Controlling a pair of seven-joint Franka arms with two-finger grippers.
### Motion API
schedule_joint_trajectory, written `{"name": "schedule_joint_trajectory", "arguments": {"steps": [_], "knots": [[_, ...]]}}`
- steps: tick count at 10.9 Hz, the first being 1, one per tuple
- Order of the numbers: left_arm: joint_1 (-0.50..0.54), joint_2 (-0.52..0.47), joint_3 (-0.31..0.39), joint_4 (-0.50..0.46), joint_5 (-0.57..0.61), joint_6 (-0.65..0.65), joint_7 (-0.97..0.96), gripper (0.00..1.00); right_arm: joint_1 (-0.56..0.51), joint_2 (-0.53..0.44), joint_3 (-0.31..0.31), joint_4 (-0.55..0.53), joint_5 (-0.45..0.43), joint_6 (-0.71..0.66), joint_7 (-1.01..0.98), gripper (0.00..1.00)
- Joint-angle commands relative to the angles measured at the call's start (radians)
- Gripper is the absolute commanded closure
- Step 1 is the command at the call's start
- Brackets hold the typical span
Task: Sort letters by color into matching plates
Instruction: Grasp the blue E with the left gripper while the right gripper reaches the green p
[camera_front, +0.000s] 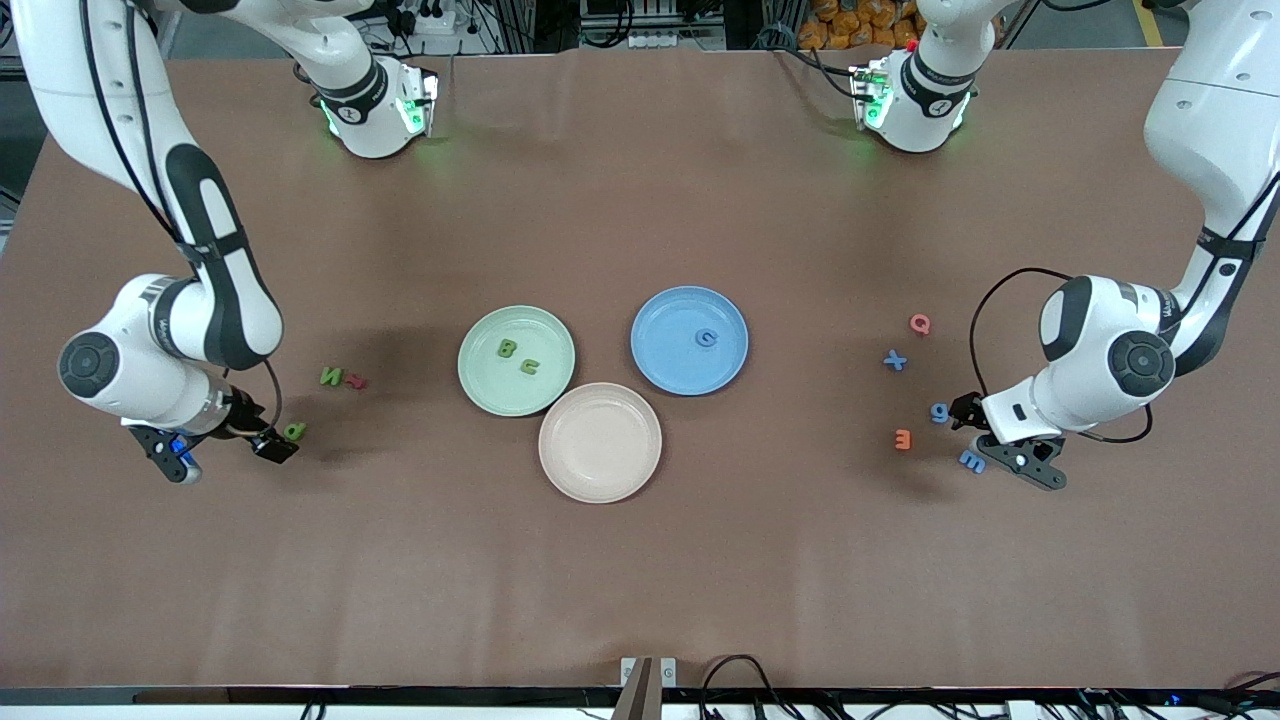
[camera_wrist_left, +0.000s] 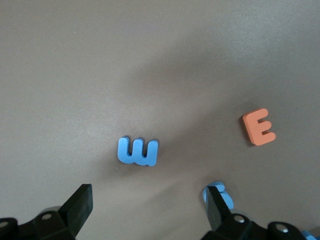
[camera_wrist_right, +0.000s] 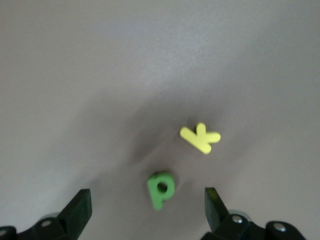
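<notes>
The left gripper (camera_wrist_left: 150, 210) hangs low over the table at the left arm's end, its fingers spread wide with nothing between them. Under it lies a blue m-shaped letter (camera_wrist_left: 138, 151), flat on the table. Just beside one fingertip sits a blue g (camera_front: 939, 412), partly hidden by that finger in the left wrist view, and near it an orange E (camera_wrist_left: 259, 127). Farther from the front camera lie a blue X (camera_front: 895, 360) and, farther still, a red Q (camera_front: 920, 323).

The right gripper (camera_wrist_right: 147, 212) hovers low over the table at the right arm's end, its fingers also held wide apart and empty. A green P (camera_wrist_right: 160, 189) lies on the table below the gap, with a yellow K (camera_wrist_right: 200, 138) close by. Farther from the front camera, toward the plates, a green N (camera_front: 331, 376) rests just beside a small red letter (camera_front: 356, 381).

Mid-table, the pale green plate (camera_front: 480, 385) holds a green B (camera_front: 507, 348) and a second green letter (camera_front: 530, 366), near each other but apart. The blue plate (camera_front: 660, 360) beside it, toward the left arm's end, holds one blue letter (camera_front: 707, 338). A beige-pink plate (camera_front: 600, 442) sits nearer the front camera, between the two and close against both.
</notes>
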Motion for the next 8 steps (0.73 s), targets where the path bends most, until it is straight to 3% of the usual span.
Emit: {"name": "schedule_joint_trajectory", "arguments": {"steps": [1,3,8], "knots": [[0.014,0.059,0.000,0.057,0.029,0.017,0.062,0.06,-0.043,0.068,0.019,0.039,-0.002,0.032,-0.019,0.00],[0.002,0.071,0.000,0.071,0.028,0.029,0.062,0.22,-0.044,0.071,0.022,0.039,-0.002,0.034,-0.019,0.00],[-0.006,0.108,0.000,0.107,0.028,0.031,0.062,0.28,-0.035,0.071,0.022,0.030,-0.001,0.043,-0.021,0.00]]}}
